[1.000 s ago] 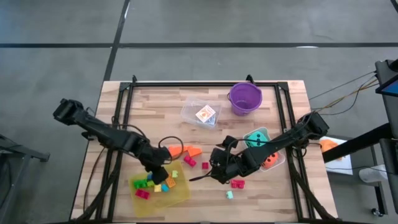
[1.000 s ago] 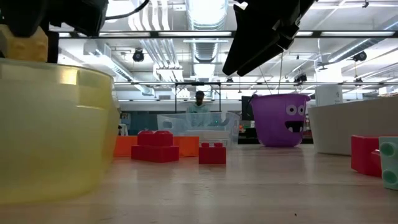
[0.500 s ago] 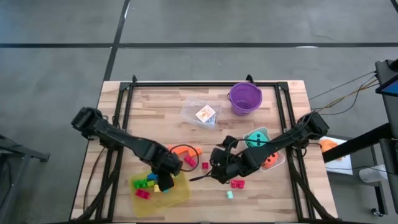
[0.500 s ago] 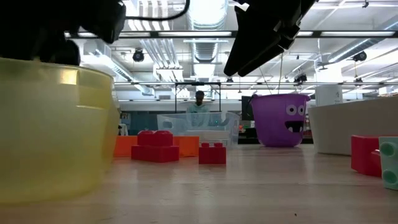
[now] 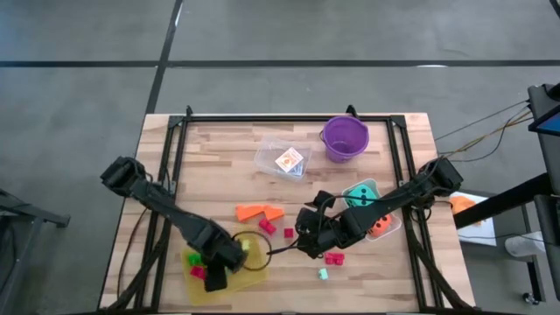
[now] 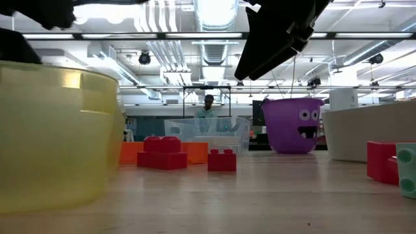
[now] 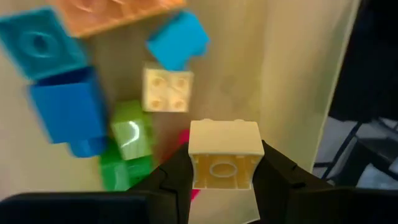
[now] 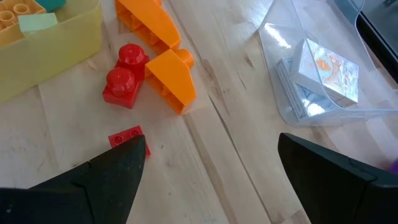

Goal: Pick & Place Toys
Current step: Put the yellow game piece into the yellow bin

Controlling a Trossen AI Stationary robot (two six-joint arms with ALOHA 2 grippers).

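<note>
My left gripper (image 5: 215, 276) hangs over the yellow tray (image 5: 255, 273) at the table's near left, shut on a pale yellow brick (image 7: 224, 155). Below it in the tray lie blue (image 7: 67, 112), green (image 7: 129, 144), pale yellow (image 7: 166, 90) and orange (image 7: 118, 12) bricks. My right gripper (image 5: 306, 238) waits open above the table's middle. Beyond it lie two orange wedges (image 8: 174, 78), a red brick (image 8: 124, 78) and a smaller red brick (image 8: 127, 138). A teal die (image 5: 359, 194) and an orange die (image 5: 381, 224) sit in a white tub. My left gripper pinches the pale yellow brick by two opposite side walls (image 7: 198, 169) between its two fingers (image 7: 277, 177). The fingers come steeply from above, pointing down into the tray. The brick hangs clear above the bricks in the tray, its hollow underside toward the wrist camera.
A purple bucket (image 5: 345, 137) stands at the far right, and a clear tub (image 5: 284, 158) with card packs lies beside it. Red bricks (image 5: 333, 258) and a small teal piece (image 5: 323, 274) lie near the front edge. Black frame rails (image 5: 175, 149) run along the table's sides.
My left gripper has carried the pale yellow brick toward the table's near edge, across the tray, sinking a little, tipping steeper downward and rolling about its own line. The orange wedges, earlier partly under the arm, now show whole. The right arm has kept still.
</note>
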